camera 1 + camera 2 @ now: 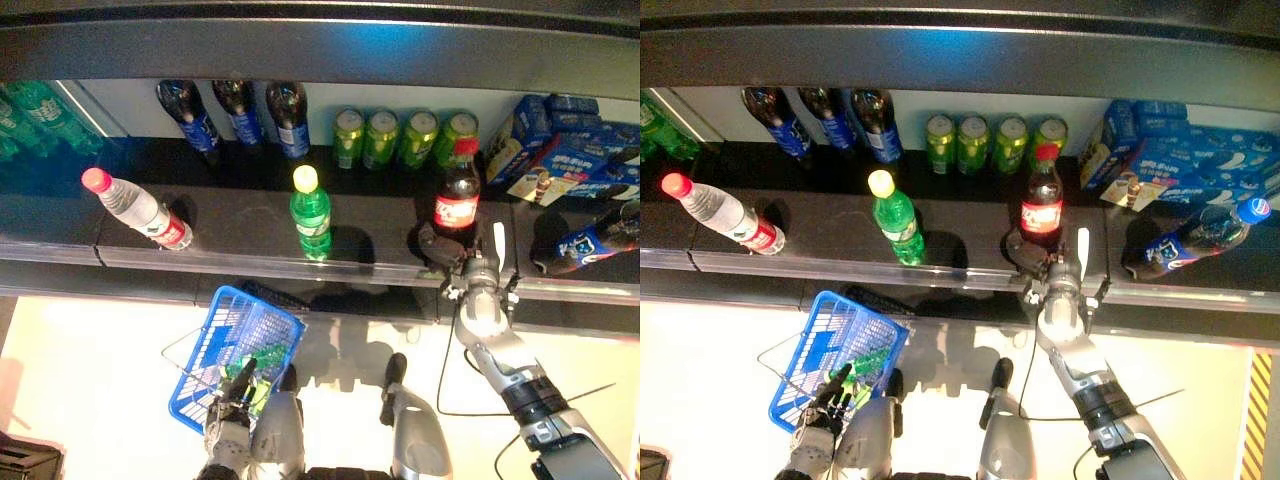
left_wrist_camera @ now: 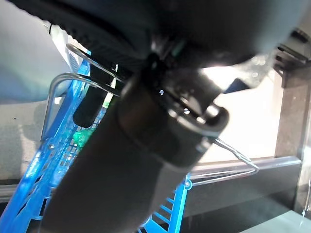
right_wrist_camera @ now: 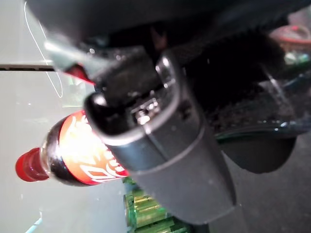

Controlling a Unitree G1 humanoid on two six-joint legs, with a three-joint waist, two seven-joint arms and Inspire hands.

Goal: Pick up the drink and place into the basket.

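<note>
Left eye view: a dark shelf (image 1: 250,262) holds drinks, with a pale floor below it.
Right hand: the right hand (image 1: 447,252) is raised to the shelf's front edge, at the base of the cola bottle (image 1: 457,196). Its fingers curl round the lower part of the bottle, grasping it.
Cola bottle: upright, red cap, red label, dark drink, near the front edge toward the shelf's right end.
Left hand: the left hand (image 1: 232,405) is low by the body, its fingers clenched round the wire handle of the blue basket (image 1: 255,325).
Blue basket: it hangs below the shelf's front edge, with something green inside.
Other drinks: a green bottle with a yellow cap (image 1: 310,212) stands mid-shelf. A clear bottle with a pink cap (image 1: 137,209) stands toward the left end.
Back edge: three dark bottles with blue labels (image 1: 243,113), then four green cans (image 1: 404,137).
Right end: blue boxes (image 1: 566,148).
</note>
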